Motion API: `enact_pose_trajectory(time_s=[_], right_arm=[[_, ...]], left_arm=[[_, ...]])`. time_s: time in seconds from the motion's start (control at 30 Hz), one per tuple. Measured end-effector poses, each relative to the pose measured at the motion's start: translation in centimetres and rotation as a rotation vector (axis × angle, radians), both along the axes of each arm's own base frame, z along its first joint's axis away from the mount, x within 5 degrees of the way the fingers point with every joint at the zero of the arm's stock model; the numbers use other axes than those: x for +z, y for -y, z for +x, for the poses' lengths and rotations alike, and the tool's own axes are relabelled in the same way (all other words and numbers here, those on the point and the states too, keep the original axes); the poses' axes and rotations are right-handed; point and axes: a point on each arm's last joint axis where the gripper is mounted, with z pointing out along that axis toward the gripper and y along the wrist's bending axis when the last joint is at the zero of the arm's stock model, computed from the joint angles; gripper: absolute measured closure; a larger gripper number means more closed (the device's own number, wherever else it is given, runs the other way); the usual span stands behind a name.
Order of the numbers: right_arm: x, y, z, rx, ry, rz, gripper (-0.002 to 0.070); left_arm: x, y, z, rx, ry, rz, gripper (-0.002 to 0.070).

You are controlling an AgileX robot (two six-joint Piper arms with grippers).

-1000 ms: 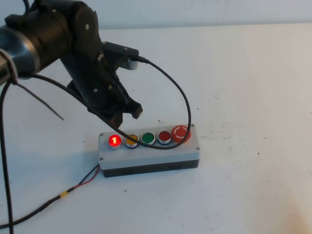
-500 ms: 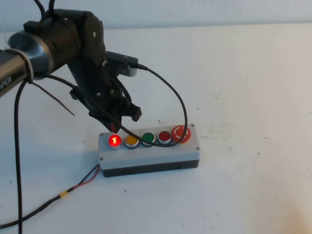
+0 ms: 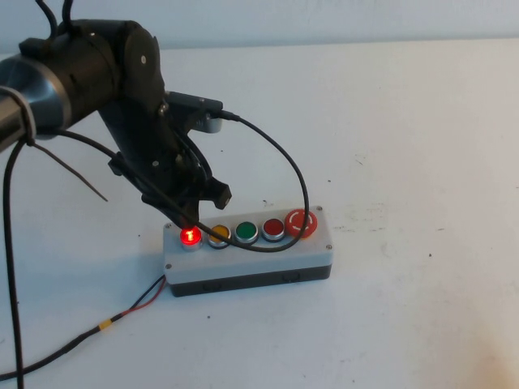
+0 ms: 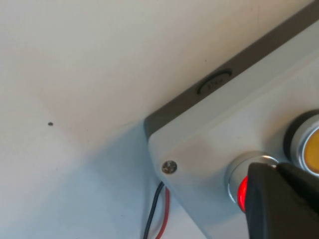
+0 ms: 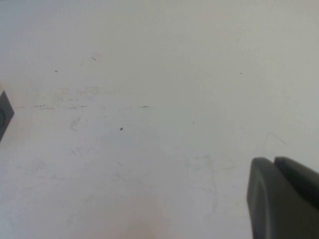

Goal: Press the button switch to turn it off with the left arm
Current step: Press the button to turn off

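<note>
Hovering right over the button switch (image 3: 190,236) is the left gripper (image 3: 188,215), its black tip sitting on or just above the glowing red cap at the left end of the grey switch box (image 3: 251,253). From the left wrist view the fingers (image 4: 281,201) look pressed together into one narrow tip, covering part of the lit button switch (image 4: 242,191) and its silver ring. Can't tell if it's actually pushing down or only touching; the lamp is lit red either way.

The box sits around the middle of the white table (image 3: 422,146), a bit toward the near edge. Along its top, going right from the lit one: yellow button (image 3: 219,234), green button (image 3: 246,232), darker red button (image 3: 273,228), then the big mushroom button (image 3: 300,220) at the right end. A loose black cable (image 3: 284,162) from the arm's grey module (image 3: 209,123) droops across the yellow and green ones. Red and black wires (image 3: 142,298) run out of the box's left end toward the near left corner.

The right gripper (image 5: 284,198) only shows in its own wrist view, over bare table, fingers closed up together with nothing in them.
</note>
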Motion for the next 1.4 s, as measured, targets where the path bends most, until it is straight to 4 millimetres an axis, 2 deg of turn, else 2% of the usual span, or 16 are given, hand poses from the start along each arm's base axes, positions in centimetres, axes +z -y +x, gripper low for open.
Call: enact_pose_trajectory(time_s=[0.23, 0.5, 1.0, 1.4], right_arm=[[0.0, 0.0, 0.0, 0.0, 0.0, 0.0, 0.0692], [0.0, 0.0, 0.0, 0.0, 0.0, 0.0, 0.0692], [0.0, 0.0, 0.0, 0.0, 0.0, 0.0, 0.0692], [0.0, 0.0, 0.0, 0.0, 0.0, 0.0, 0.0692]], left_arm=[[0.0, 0.0, 0.0, -0.01, 0.001, 0.001, 0.0678], [1.6, -0.2, -0.6, -0.024, 0.04, -0.019, 0.0678], [-0.6, -0.2, -1.2, -0.048, -0.036, -0.015, 0.0678], [-0.9, -0.2, -1.0, -0.051, -0.045, -0.005, 0.0678]])
